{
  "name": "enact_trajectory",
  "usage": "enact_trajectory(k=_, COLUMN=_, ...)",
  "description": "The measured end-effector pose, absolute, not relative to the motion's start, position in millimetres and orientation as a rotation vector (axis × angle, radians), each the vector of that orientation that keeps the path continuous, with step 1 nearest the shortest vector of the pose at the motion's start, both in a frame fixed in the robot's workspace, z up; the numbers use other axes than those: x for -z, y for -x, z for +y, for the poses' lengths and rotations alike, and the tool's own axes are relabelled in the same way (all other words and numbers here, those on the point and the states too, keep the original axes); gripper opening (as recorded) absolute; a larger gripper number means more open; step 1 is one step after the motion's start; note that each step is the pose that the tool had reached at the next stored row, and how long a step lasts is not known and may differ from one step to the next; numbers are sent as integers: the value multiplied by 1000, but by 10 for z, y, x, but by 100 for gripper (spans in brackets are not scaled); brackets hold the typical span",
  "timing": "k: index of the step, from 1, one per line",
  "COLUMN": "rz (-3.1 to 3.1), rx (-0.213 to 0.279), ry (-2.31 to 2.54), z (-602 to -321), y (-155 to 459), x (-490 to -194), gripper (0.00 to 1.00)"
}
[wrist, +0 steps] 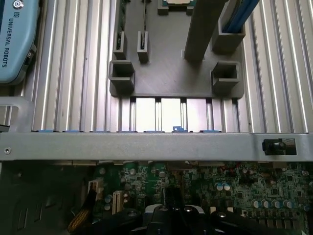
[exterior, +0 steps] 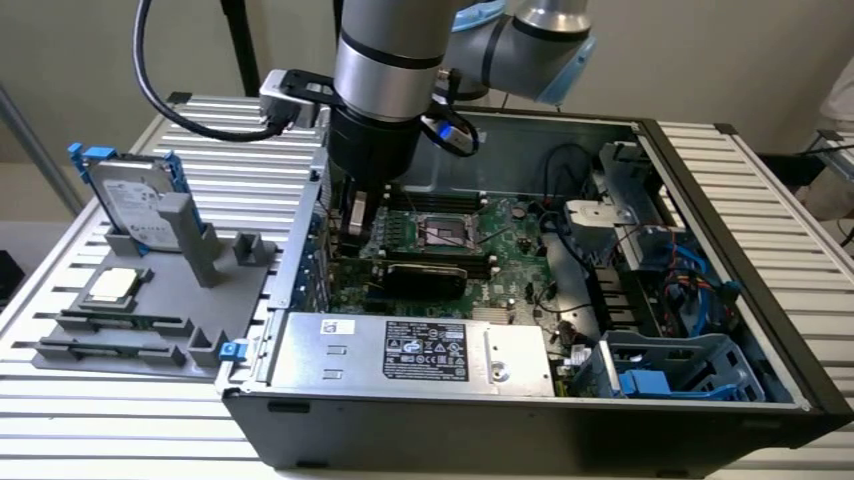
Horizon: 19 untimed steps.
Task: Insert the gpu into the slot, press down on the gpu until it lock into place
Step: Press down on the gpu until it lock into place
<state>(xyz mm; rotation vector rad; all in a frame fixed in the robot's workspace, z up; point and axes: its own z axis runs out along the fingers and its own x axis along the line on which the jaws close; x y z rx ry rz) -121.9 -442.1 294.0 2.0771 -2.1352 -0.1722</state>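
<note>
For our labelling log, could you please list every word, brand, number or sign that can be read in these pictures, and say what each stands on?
"UNIVERSAL ROBOTS": on the light-blue teach pendant, running lengthwise, with a round logo beside it.
Label on the silver power-supply box: printed text and marks, too small to read.
Label on the hard drive: too blurred to read.
Markings on the motherboard: too small to read.

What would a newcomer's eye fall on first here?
The robot arm reaching into the open computer case, its gripper above the green motherboard. Then the silver power-supply box along the case's near wall, and a hard drive propped on the grey fixture at the exterior view's left.
</note>
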Motion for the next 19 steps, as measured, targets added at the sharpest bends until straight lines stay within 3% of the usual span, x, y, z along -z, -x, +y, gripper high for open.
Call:
enact_trajectory(k=10, rz=-2111, rx=208, ry=-2056, z=-4382, y=1232, x=-3015, gripper=11)
enact_trajectory(k=19, rz=-2110, rx=210, ry=-2054, z=-4364, y=1255, x=-2995, gripper=11)
